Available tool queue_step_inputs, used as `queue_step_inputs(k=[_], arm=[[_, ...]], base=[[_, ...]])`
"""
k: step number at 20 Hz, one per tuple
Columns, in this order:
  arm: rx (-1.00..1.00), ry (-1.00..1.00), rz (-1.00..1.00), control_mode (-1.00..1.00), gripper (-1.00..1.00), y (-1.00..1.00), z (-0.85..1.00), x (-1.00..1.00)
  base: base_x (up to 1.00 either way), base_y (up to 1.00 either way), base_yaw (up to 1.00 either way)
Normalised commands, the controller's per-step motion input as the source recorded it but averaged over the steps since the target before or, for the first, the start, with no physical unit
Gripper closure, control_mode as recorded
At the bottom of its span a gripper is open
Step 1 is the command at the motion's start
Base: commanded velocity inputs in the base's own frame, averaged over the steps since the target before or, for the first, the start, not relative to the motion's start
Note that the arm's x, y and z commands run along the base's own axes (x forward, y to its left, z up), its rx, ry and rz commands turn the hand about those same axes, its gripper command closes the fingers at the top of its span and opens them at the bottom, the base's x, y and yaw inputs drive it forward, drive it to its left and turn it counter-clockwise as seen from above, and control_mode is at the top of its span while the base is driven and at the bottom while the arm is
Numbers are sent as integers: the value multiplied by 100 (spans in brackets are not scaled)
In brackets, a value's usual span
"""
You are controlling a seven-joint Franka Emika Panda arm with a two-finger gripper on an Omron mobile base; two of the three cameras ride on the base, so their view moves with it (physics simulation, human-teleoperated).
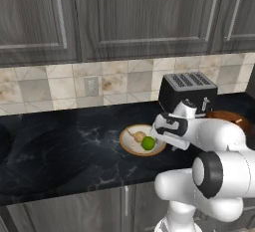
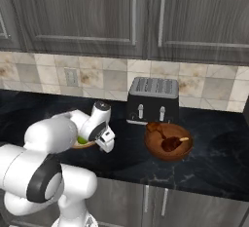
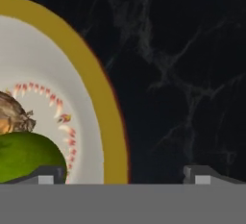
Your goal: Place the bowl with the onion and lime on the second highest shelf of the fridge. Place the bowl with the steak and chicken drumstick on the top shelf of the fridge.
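Even, soft rendered light; counter (image 1: 60,146) dark with faint sheen; no glare; slight pixel softness.

Dark grey wood-grain wall cabinets (image 1: 134,14) with slim metal handles (image 2: 133,14) hang along the far wall. Below them runs a backsplash of beige and cream tiles (image 1: 60,84) with a pale outlet plate (image 1: 91,85) set in it. A black marbled counter (image 1: 60,146) spans the room, a black toaster (image 2: 153,99) standing at its far edge against the tiles. Grey base cabinets (image 2: 160,199) sit under the counter's near edge.

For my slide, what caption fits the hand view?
Open tool straddling the tan rim of the bowl, lime and onion inside.
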Motion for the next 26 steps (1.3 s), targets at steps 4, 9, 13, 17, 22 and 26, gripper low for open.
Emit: queue_step_inputs(k=[4, 9, 13, 17, 22, 26], arm=[[1, -2, -3, -100, 100, 0, -12, 23], [1, 0, -2, -100, 100, 0, -10, 14], [0, 0, 0, -100, 100, 0, 0, 0], [0, -6, -3, -100, 100, 1, 18, -10], [0, -12, -14, -100, 100, 9, 36, -21], [2, -6, -22, -100, 100, 0, 63, -62]], base=[[0, 0, 0], [0, 0, 0], [0, 0, 0], [0, 0, 0], [0, 0, 0], [0, 0, 0]])
